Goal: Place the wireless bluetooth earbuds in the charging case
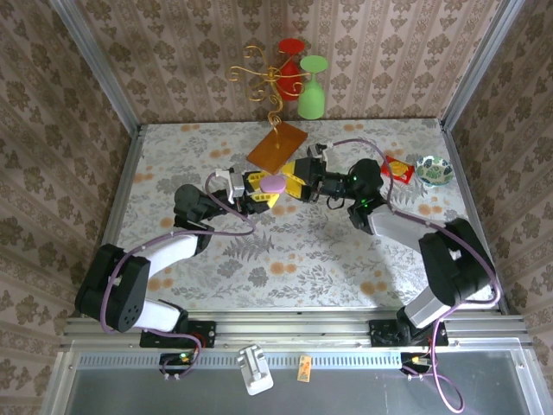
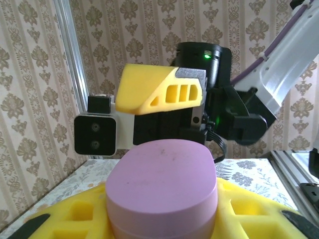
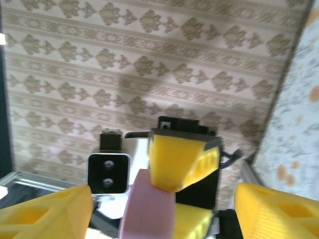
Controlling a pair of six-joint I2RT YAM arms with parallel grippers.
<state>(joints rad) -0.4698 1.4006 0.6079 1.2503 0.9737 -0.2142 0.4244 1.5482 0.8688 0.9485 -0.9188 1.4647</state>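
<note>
Above the table (image 1: 346, 251), my left pincer (image 1: 266, 192) grips the closed lilac charging case (image 1: 274, 184), its inside hidden; my right pincer (image 1: 295, 180) gapes wide beside it.

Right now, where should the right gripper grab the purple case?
Probably its free far end, coming from the side opposite the left gripper. The purple case is a smooth oval puck, and that gripper's yellow fingers clamp its near sides. The open right gripper faces the bare end, so pinching the rim there looks safest.
</note>
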